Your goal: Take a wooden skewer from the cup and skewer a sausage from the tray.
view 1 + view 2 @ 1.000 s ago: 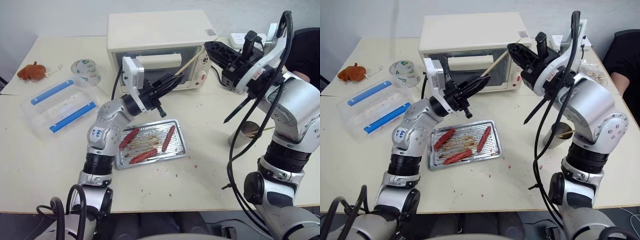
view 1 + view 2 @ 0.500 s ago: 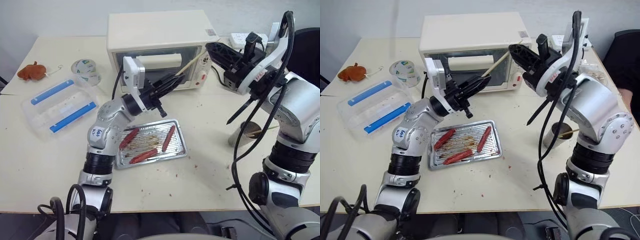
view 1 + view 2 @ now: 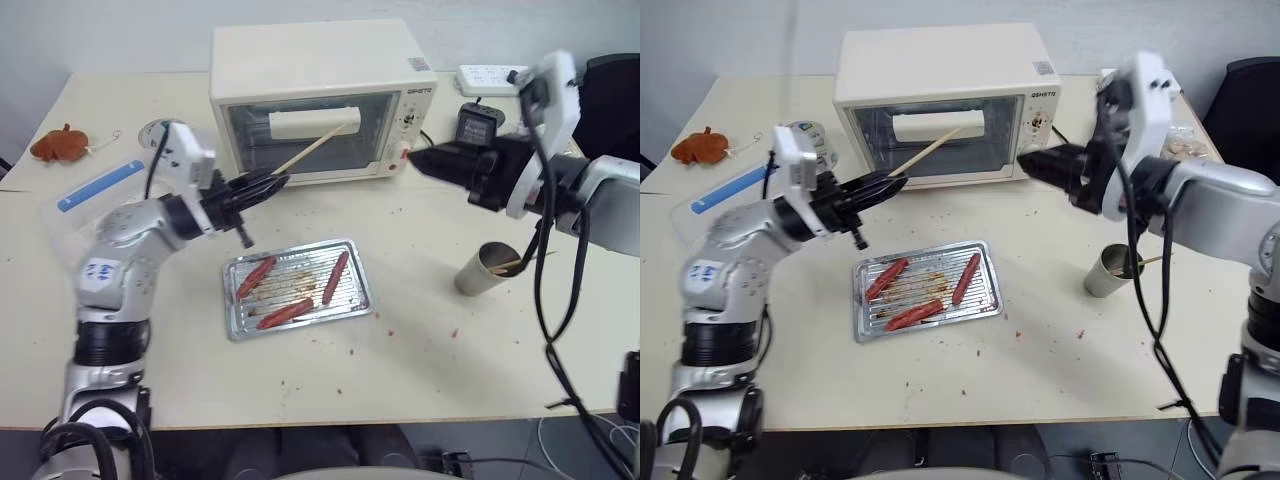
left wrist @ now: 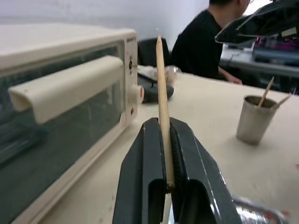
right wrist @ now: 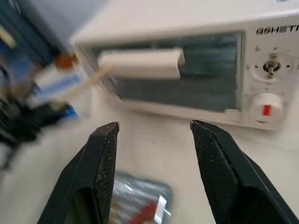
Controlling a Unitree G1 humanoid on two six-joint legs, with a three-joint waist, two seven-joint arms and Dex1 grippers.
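Observation:
My left gripper (image 3: 262, 186) is shut on the wooden skewer (image 3: 312, 148), which sticks out up and to the right in front of the oven door. In the left wrist view the skewer (image 4: 161, 88) is pinched between the two fingers. Below and to the right of that gripper lies the tray (image 3: 303, 272) holding three sausages (image 3: 258, 276), (image 3: 287, 312), (image 3: 336, 276). My right gripper (image 3: 415, 162) hovers open and empty at the oven's right front corner, pointing left; its fingers (image 5: 103, 154) stand wide apart. The cup (image 3: 484, 268), with skewers in it, stands right of the tray.
A cream toaster oven (image 3: 320, 95) stands at the back centre. A clear box with blue clips (image 3: 95, 190), a clear plastic cup (image 3: 160, 131) and a brown toy (image 3: 58, 145) are at the left. A power strip (image 3: 490, 77) lies back right. A person in black (image 4: 205, 46) sits beyond the table.
My right gripper has opened, rolled and sunk, coming away from the skewer's far end. My left gripper has swung left with the skewer still in its grip.

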